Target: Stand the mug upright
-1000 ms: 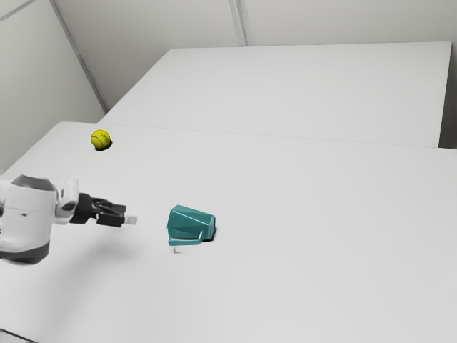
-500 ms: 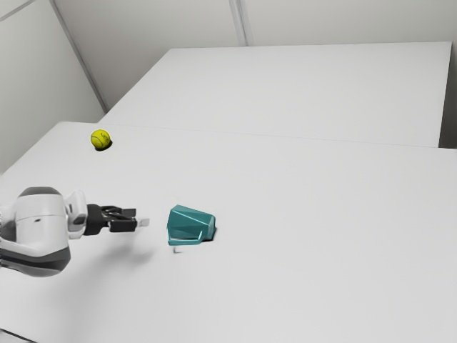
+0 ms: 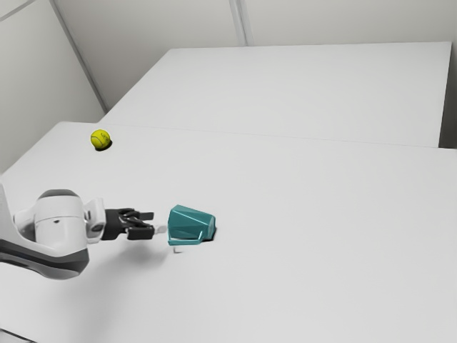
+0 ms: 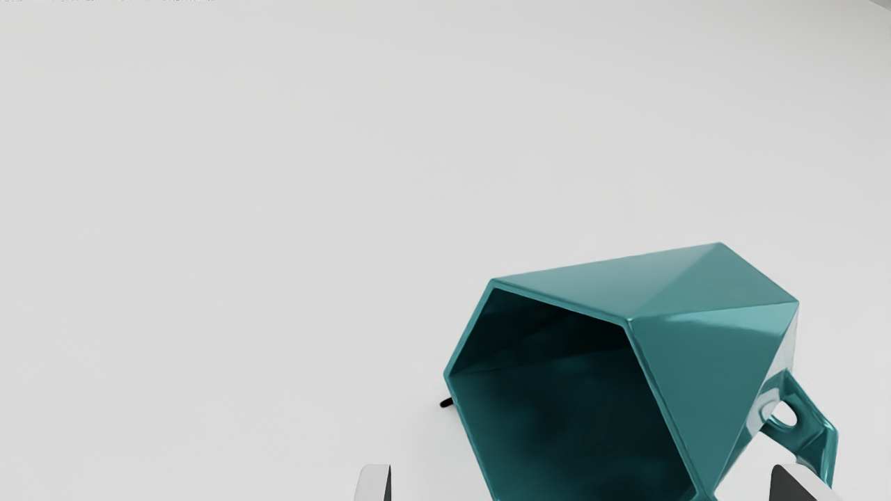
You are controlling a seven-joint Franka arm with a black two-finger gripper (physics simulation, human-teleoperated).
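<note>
The gripper is released, its two fingertips standing wide apart with nothing grasped; the teal mug lies on its side on the table, just ahead of the gripper, its open mouth facing back toward it; the handle is on the side of one fingertip; the tennis ball sits well apart from the gripper.

A narrow free gap separates the hand from the mug.
</note>
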